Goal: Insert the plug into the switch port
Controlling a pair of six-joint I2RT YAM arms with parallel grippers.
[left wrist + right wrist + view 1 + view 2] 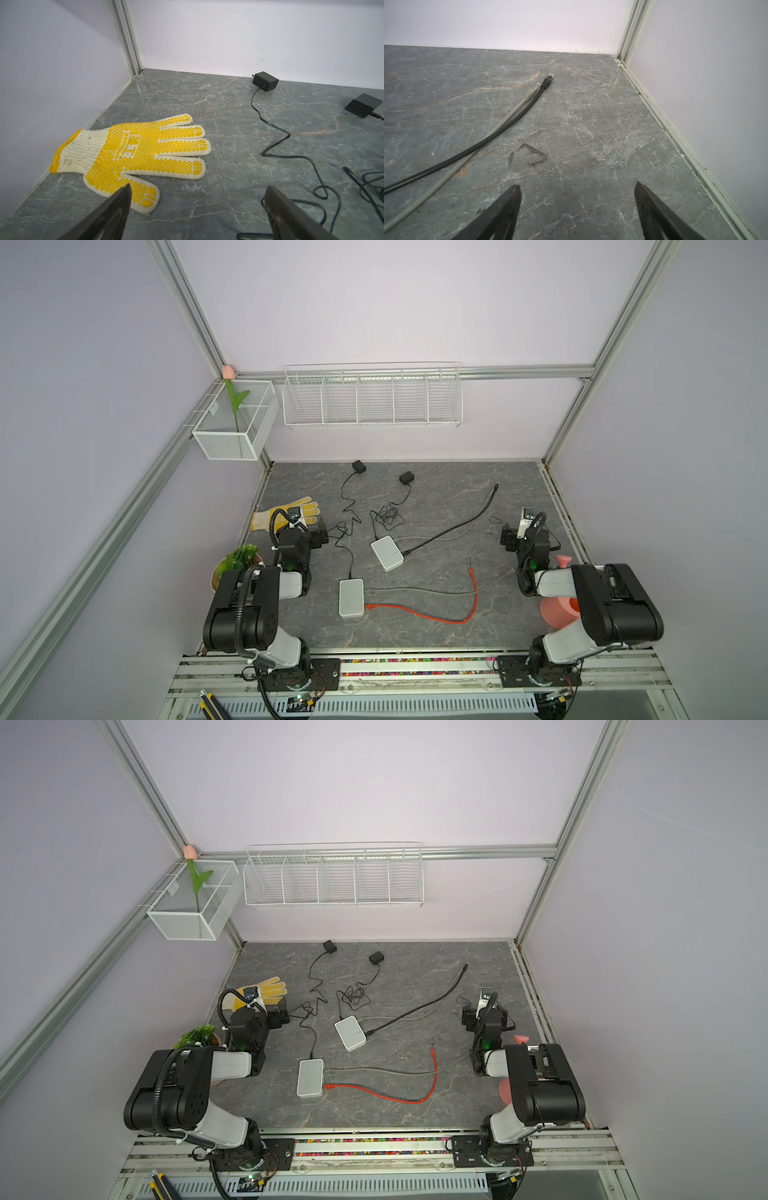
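— Grippers first: my left gripper [198,187] and right gripper [577,185] both hang with jaws wide apart, holding nothing.

— Where's the plug?

— Red plug [369,606] lies at the right side of the near switch [351,597], touching or nearly; I can't tell whether it's seated. Its red cable [395,606] loops away right of that switch. Both grippers are well apart from the switch: left one beyond it to the left, by the glove [133,153]; right one beyond it, far right.

— How would you go about it?

— I judge nothing is begun. With the right gripper I'd take the red plug by its boot just behind the tip, in line with the port, clip side true, and pin the switch with the left, since so light a box would likely slide. Thin leads [388,516] snake beyond the switch; I'd steer clear.

— And the place?

— Table [415,639] is grey, veined, smooth, so little grip underfoot. Pale walls close it in beyond the switch and on both sides, with a wire basket [372,398] on the back one.
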